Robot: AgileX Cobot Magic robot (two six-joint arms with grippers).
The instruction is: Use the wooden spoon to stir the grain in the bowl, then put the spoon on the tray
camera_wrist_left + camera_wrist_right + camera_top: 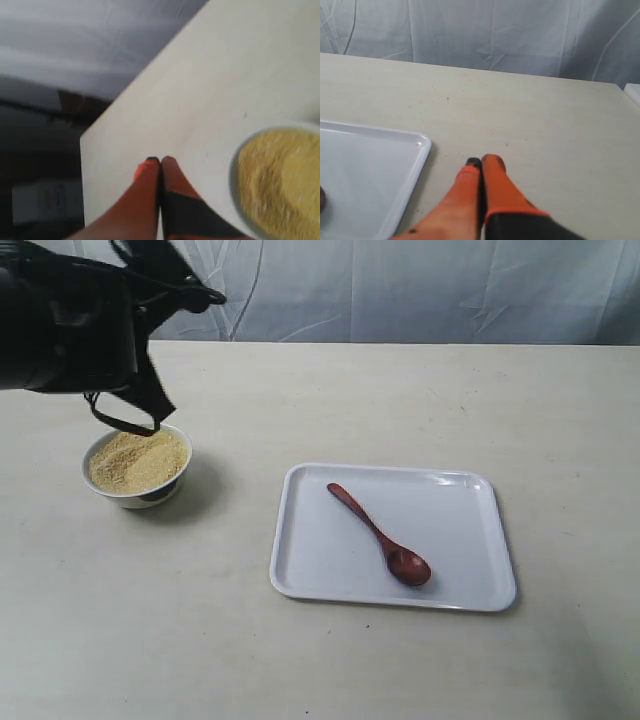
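Note:
The wooden spoon lies diagonally on the white tray, head toward the near right, free of both grippers. Yellowish grain fills the small white bowl at the left. My left arm hangs dark above and behind the bowl; its fingertips are hidden in the exterior view. In the left wrist view the left gripper is shut and empty over bare table, beside the bowl of grain. My right gripper is shut and empty above the table next to the tray's rim.
A pale cloth backdrop hangs behind the beige table. The table's edge runs close to the left gripper, with a dark drop beyond it. A dark sliver of the spoon's head shows at the right wrist view's border.

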